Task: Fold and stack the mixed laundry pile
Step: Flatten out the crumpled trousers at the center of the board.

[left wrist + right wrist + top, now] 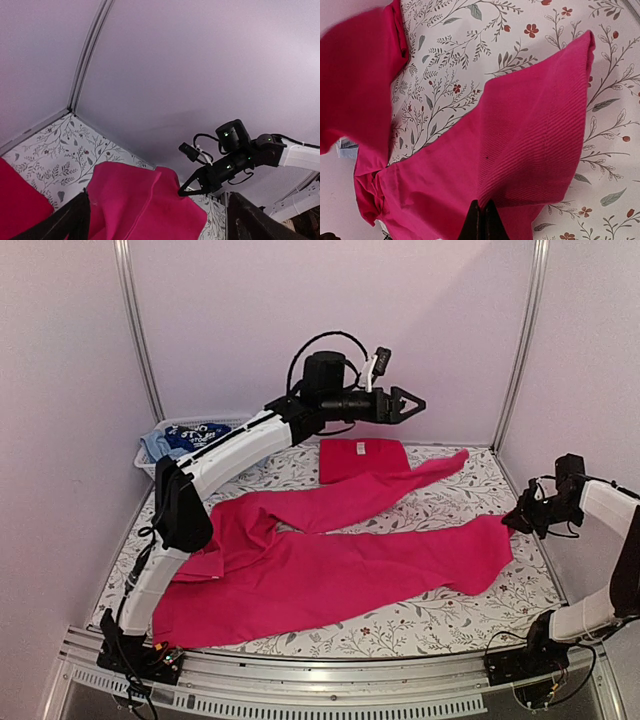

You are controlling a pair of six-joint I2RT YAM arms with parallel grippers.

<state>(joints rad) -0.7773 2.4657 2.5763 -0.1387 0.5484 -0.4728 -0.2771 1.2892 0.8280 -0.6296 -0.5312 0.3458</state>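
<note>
Right pincer [480,217]: pressed together, seemingly pinching leg hem of pink trousers [330,570] near right edge of worktop [440,618]. Left pincer [412,404]: spread, empty, high over far side. Garment sprawls across centre; folded pink piece [360,460] lies beyond. Open your right pincer to let hem go, bring your left pincer back left and down over bunched left part of garment.

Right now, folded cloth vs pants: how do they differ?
The cloth is a neat folded rectangle; the pants lie unfolded, legs splayed. The cloth is small; the pants cover much of the table. The cloth sits far back; the pants stretch left to right, nearer. Both are pink-magenta.
</note>
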